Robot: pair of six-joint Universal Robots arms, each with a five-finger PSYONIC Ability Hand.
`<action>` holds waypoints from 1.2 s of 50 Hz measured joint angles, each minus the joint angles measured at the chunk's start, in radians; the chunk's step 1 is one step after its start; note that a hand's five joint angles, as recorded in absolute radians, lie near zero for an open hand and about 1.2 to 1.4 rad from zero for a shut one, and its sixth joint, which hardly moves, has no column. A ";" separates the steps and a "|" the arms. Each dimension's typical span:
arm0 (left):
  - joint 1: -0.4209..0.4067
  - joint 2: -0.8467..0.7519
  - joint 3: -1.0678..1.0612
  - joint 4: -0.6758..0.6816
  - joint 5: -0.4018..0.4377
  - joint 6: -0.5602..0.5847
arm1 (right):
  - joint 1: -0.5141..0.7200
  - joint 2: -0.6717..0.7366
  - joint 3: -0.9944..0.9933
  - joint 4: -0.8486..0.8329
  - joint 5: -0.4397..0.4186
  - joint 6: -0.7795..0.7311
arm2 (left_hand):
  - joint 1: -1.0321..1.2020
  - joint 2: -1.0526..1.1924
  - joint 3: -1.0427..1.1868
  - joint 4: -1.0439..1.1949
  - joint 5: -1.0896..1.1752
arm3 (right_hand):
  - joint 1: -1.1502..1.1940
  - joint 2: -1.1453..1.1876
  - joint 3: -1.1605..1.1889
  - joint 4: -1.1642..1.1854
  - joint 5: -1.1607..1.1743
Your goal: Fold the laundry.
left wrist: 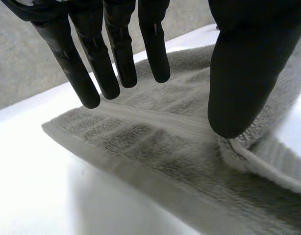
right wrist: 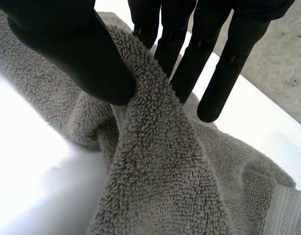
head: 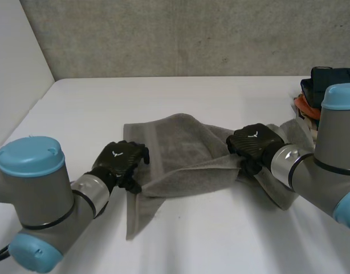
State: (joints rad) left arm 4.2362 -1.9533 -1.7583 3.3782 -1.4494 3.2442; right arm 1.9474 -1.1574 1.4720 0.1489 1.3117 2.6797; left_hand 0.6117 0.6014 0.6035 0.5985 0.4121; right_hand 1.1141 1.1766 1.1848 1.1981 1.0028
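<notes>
Left hand (head: 121, 161): released. Its fingers (left wrist: 116, 58) are straight and spread, poised over the banded left edge of the grey towel (head: 183, 151). The tip of its thumb (left wrist: 241, 83) meets a hem fold there.

Right hand (head: 253, 142): grasping. Thumb and fingers pinch a raised ridge of towel at its right side, with the cloth gathered between them.

The towel lies rumpled mid-table, one corner trailing toward the near left. The white table (head: 220, 240) is open both near and far of the towel. A pile of clothes (head: 326, 85) sits at the far right edge, close to the right arm.
</notes>
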 measured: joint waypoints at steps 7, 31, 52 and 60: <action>-0.011 0.015 -0.002 -0.032 -0.009 -0.111 | -0.005 -0.005 0.025 -0.015 0.000 0.000 | 0.000 0.000 0.000 0.000 -0.001 | 0.000 0.000 0.000 0.000 0.000; -0.056 -0.212 0.309 -0.047 -0.176 -0.110 | -0.005 0.004 -0.050 -0.150 0.007 -0.018 | 0.562 0.594 0.586 0.598 0.568 | 0.000 0.000 0.005 0.000 0.000; -0.030 0.167 0.335 0.409 -0.223 0.021 | -0.012 -0.016 -0.329 -0.639 -0.028 0.103 | 0.562 0.595 0.586 0.601 0.568 | 0.000 0.000 0.006 0.001 0.010; -0.033 0.201 0.161 0.315 -0.209 0.057 | -0.039 0.003 -0.376 -0.260 -0.137 0.080 | 0.562 0.596 0.590 0.602 0.568 | 0.000 0.000 0.006 0.001 0.010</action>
State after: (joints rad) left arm 4.2029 -1.7526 -1.5976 3.6933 -1.6589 3.3010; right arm 1.9084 -1.1541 1.0965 -0.1114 1.1742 2.7597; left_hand 1.1732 1.1976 1.1933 1.2001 0.9797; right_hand 1.1141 1.1766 1.1905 1.1993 1.0131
